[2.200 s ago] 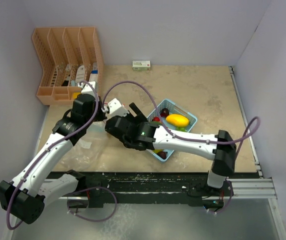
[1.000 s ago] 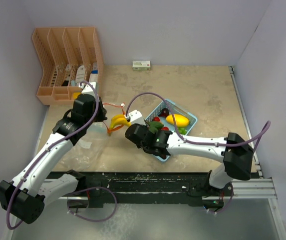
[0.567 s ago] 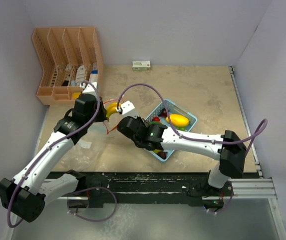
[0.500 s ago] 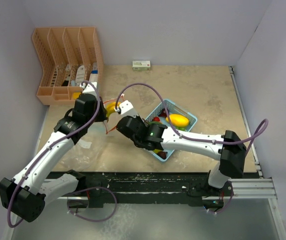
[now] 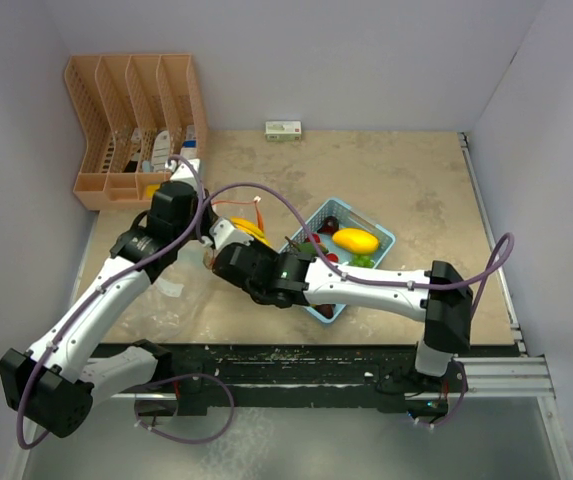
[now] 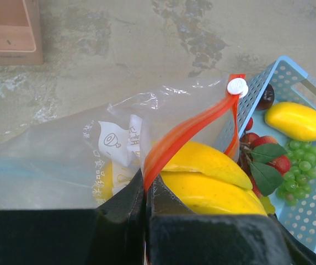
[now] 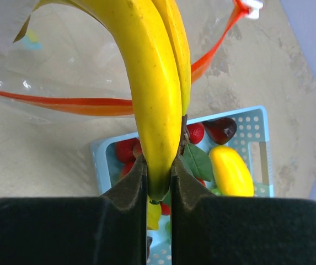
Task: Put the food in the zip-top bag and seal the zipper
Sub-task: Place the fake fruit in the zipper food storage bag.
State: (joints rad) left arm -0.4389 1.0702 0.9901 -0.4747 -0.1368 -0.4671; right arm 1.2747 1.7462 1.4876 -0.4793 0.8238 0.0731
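Beige mottled desk [image 5: 406, 160] and grey walls fill the overhead view, with an orange file rack [image 5: 131, 120] at upper left and a small box [image 5: 283, 129] against the back wall. A second ago your right hand [image 5: 228, 238] closed on the banana [image 5: 250, 229] at the bag's mouth. Now it is holding it at the bag's mouth, right next to your left hand [image 5: 198, 232]. The other food is in the basket at centre right.

From the left wrist, the left hand [image 6: 145, 193] is pinched together on the red zipper strip [image 6: 191, 130] and lifts the mouth off the desk. The white slider [image 6: 237, 86] sits at the strip's far end. The banana [image 6: 207, 182] lies just right of the strip, and yellow shows through the plastic [image 6: 64, 160] at lower left, so one end looks to be inside already. At right, the basket [image 6: 290, 66] holds a yellow fruit [image 6: 295, 120], green grapes [image 6: 306, 168], a red piece [image 6: 279, 163] and a dark purple one [image 6: 266, 96].

From the right wrist, the right hand [image 7: 159, 182] is clamped on the banana's [image 7: 152, 83] stem end. The zipper strip [image 7: 64, 102] runs behind it and the basket [image 7: 257, 113] lies below.

You probably need to push deeper before letting go, or the banana may catch on the rim. The zipper is unsealed.
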